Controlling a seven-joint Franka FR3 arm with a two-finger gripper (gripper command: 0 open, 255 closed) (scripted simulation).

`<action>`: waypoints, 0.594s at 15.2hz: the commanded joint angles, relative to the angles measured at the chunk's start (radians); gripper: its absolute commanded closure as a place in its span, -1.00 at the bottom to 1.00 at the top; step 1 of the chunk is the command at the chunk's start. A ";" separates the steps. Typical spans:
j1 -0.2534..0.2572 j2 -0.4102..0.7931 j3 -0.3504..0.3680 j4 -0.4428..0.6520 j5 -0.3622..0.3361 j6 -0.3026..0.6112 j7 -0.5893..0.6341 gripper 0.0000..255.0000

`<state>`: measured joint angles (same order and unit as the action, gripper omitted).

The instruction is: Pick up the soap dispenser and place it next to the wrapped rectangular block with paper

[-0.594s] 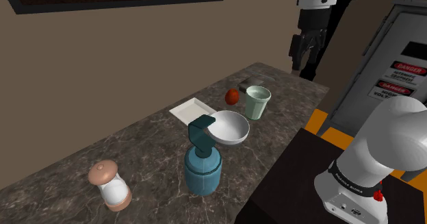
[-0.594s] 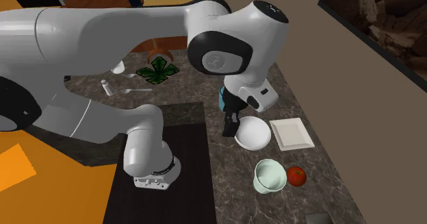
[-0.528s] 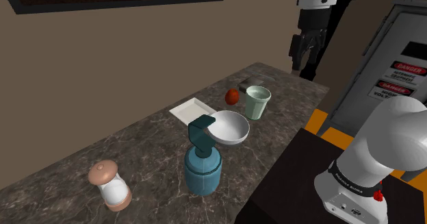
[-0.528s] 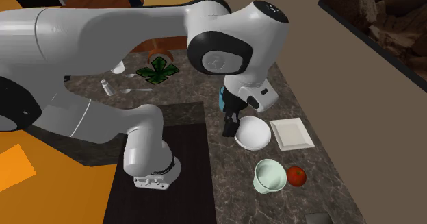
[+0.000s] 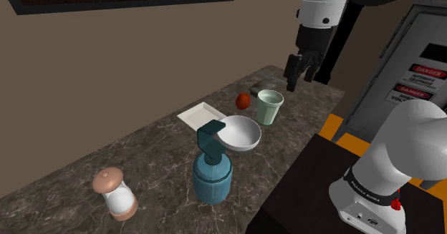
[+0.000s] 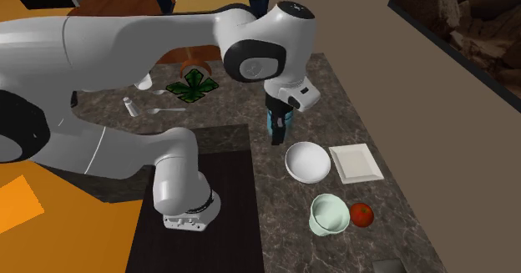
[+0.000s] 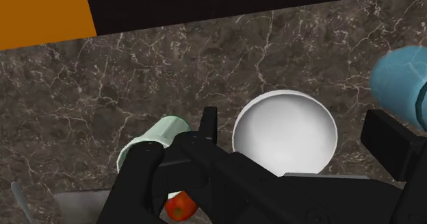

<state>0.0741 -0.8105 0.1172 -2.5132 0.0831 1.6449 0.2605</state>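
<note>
- Soap dispenser (image 5: 213,169), teal with a darker pump, is standing upright on the dark marbled counter (image 5: 157,161), just beside the white bowl (image 5: 241,134).
- We are seeing the gripper (image 5: 299,75) hovering high above the counter, well apart from the dispenser, fingers spread and holding nothing.
- We are noticing a pale green cup (image 5: 270,105) and a red fruit (image 5: 243,100) sitting beyond the bowl, and a square white plate (image 5: 202,115) beside it.

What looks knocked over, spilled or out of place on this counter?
Nothing stands out. The soap dispenser, cup and hourglass-shaped item stand upright. The bowl and plate sit flat, with nothing spilled.
</note>
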 commanded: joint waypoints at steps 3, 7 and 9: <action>0.047 0.013 0.094 -0.044 0.057 0.131 0.069 -1.00; 0.087 0.046 0.193 -0.071 0.101 0.261 0.138 -1.00; 0.103 0.072 0.245 -0.077 0.117 0.329 0.174 -1.00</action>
<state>0.1656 -0.7460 0.3335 -2.5865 0.1890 1.9410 0.4120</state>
